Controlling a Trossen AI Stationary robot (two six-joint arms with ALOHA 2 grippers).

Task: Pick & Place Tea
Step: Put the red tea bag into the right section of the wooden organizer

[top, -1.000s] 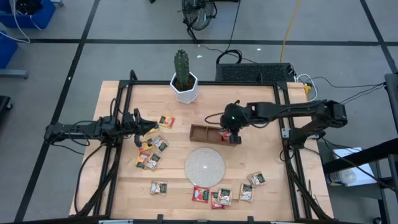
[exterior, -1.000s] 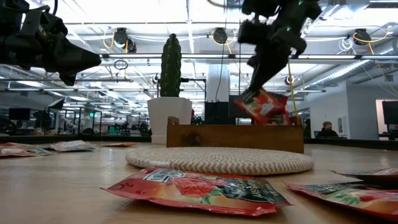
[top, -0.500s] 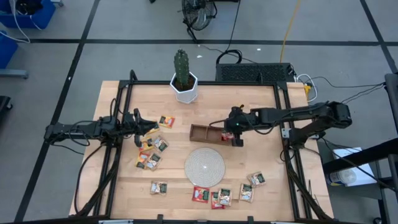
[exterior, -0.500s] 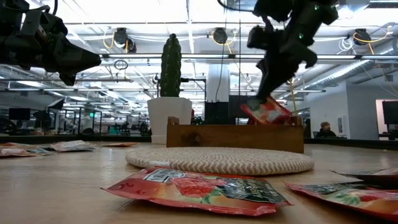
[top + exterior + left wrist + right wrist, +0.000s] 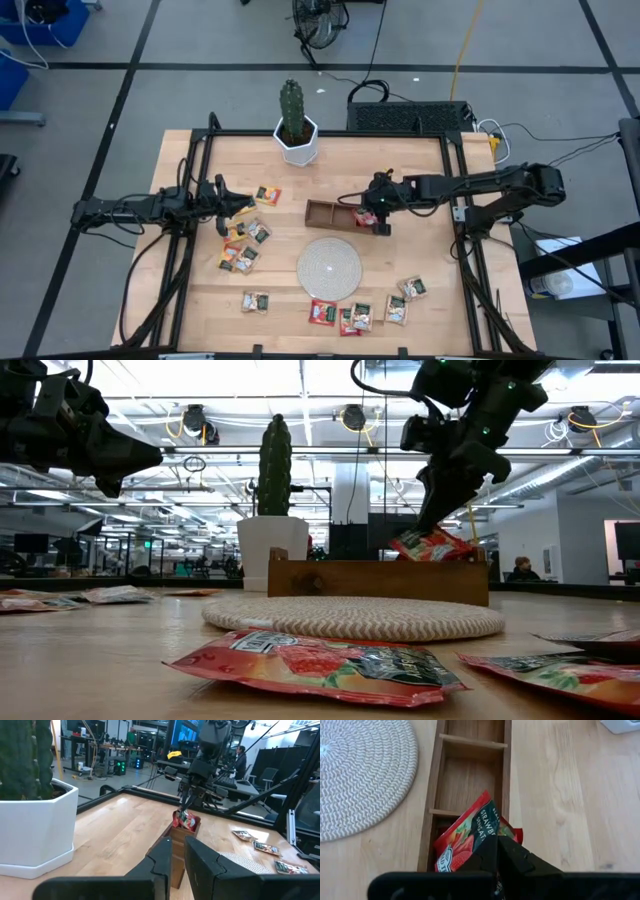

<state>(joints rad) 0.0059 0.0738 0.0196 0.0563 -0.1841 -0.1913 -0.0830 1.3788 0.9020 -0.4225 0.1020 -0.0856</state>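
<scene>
Directly below the right gripper [image 5: 496, 851] — red strawberry tea sachet [image 5: 468, 836], pinched by its top edge, hanging tilted, lower corner already inside the end compartment of the wooden tray [image 5: 507, 785]. Left gripper [image 5: 222, 192] well apart, nearly closed, holding nothing — plainly the farther arm.

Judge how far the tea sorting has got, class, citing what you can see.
Done: nothing clearly filed; two compartments of the brown wooden tray look empty. In hand: the right gripper, jaws shut, lowers a red strawberry tea sachet into the end compartment. Left: many sachets lie on the table, like the red one.
</scene>
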